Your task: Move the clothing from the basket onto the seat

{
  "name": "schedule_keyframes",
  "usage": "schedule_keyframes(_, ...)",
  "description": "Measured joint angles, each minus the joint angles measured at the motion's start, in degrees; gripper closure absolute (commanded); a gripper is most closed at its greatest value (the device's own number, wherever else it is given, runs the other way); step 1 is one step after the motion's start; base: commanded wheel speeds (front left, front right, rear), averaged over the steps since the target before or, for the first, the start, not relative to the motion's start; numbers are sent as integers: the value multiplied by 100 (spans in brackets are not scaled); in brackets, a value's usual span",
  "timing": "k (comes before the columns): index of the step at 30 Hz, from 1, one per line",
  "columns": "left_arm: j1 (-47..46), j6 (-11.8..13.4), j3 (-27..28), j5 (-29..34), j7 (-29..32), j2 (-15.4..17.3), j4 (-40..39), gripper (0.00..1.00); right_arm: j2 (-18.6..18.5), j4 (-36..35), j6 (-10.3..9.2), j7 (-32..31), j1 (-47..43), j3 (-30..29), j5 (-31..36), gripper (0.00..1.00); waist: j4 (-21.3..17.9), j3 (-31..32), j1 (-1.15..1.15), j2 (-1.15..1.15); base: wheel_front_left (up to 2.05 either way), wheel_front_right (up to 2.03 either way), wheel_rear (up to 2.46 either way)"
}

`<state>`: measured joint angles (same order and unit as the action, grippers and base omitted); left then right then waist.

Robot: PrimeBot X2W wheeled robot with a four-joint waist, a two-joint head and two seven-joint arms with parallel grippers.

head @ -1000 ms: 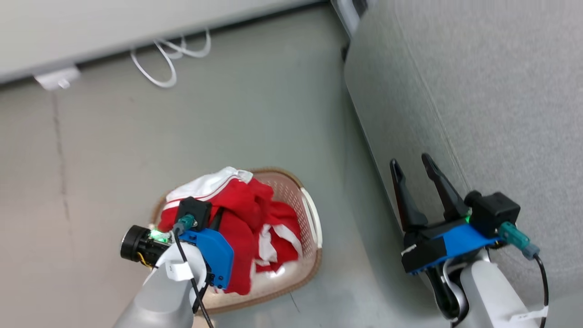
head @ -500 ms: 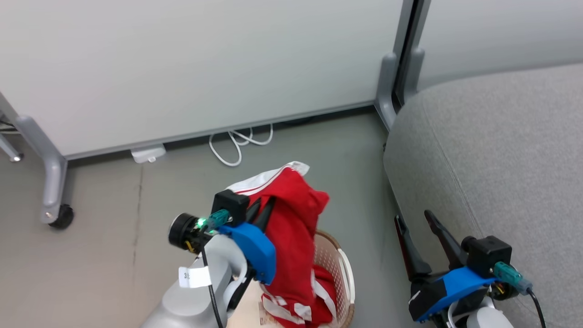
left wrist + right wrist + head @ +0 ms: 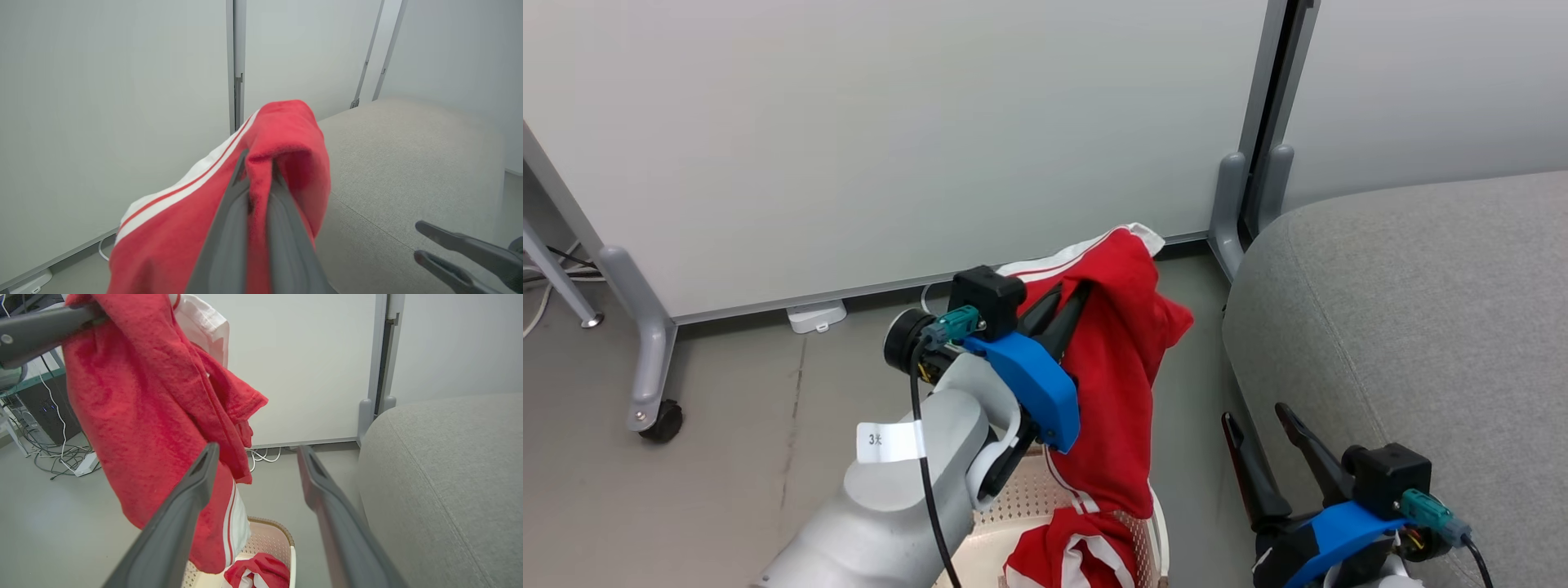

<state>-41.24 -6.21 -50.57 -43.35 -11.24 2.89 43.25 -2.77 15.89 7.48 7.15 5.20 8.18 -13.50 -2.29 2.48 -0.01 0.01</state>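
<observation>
Where heaped in the basket (image 3: 1025, 494) a second ago, now hoisted high above it by the left gripper (image 3: 1070, 298) — one red garment (image 3: 1123, 359), pinched at a fold between fingers closed tight on the cloth; hanging in a long drape, white-striped hem down near the rim; hard to tell whether touching the other red garment (image 3: 1078, 563), left crumpled inside. Worth noting a tilt of the head view too, up to take in the wall panels (image 3: 890, 122), so not every shift to be read as arm travel; even so, plainly raised, from level with the heap to about the height of the seat (image 3: 1421, 327) top, and nearer to it. No change at the right gripper (image 3: 1254, 413): fingers spread wide on nothing, low beside the seat front. Reads as the lift done for the first piece and the carry yet to begin — seat bare where visible, so nothing delivered yet, and a second piece to fetch afterwards. Next calls for the right gripper to move in and grip the hanging garment too, the left letting go shortly after, with the cloth still over the basket; thin pinch on loose cloth, so some risk of slipping, or of snagging the rim.
</observation>
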Motion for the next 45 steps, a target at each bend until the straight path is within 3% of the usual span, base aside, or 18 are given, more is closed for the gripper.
schedule_keyframes(12,-246,214,-610,-626,-34,-3,-31,100,0,-178,0,-115,-90,76,42,0,-102,60,0,0,0,0,0)
schedule_keyframes(27,-488,272,-1018,-1013,-248,-1,116,100,0,-192,0,-258,250,282,347,0,-68,-116,1,0,0,0,0)
schedule_keyframes(34,-567,270,-1205,-1111,-298,-1,201,100,-1,240,0,-325,883,388,490,0,-44,-198,1,0,0,0,0)
schedule_keyframes(45,-693,270,-1484,-1268,-326,-1,167,100,1,1533,0,-378,1926,945,372,0,35,-322,1,0,0,0,0)
